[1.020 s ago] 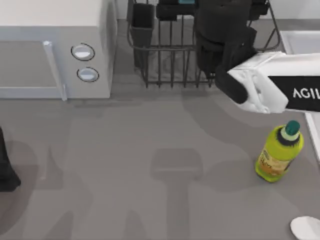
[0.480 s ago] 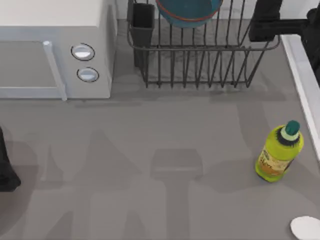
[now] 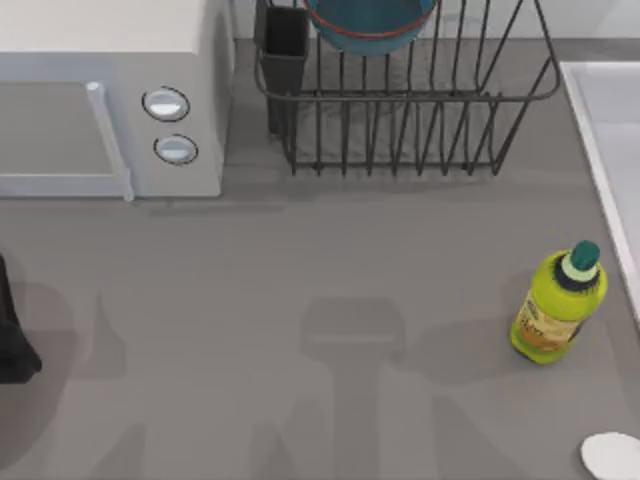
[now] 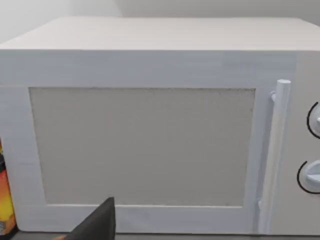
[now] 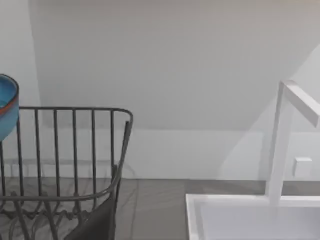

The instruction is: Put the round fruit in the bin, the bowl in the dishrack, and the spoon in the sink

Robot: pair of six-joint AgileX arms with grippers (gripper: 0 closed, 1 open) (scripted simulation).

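Top view: I see the bowl (image 3: 370,24) resting in the dishrack (image 3: 400,110), the spoon (image 3: 612,456) on the table at the right front corner, near the bottle (image 3: 558,305), and the sink (image 3: 605,130) along the right edge. My left arm (image 3: 12,340) sits at the left edge.

Left wrist view: I face the microwave (image 4: 150,125); one dark fingertip (image 4: 97,222) shows, and I cannot tell whether the left gripper is apart or together.

Right wrist view: the dishrack (image 5: 75,150) with the bowl (image 5: 7,105) stands beside the sink (image 5: 250,215); I cannot tell the right gripper's state either.

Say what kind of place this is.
Most likely a kitchen counter: a white microwave stands beside a wire dishrack holding a blue bowl, with a sink at the right.
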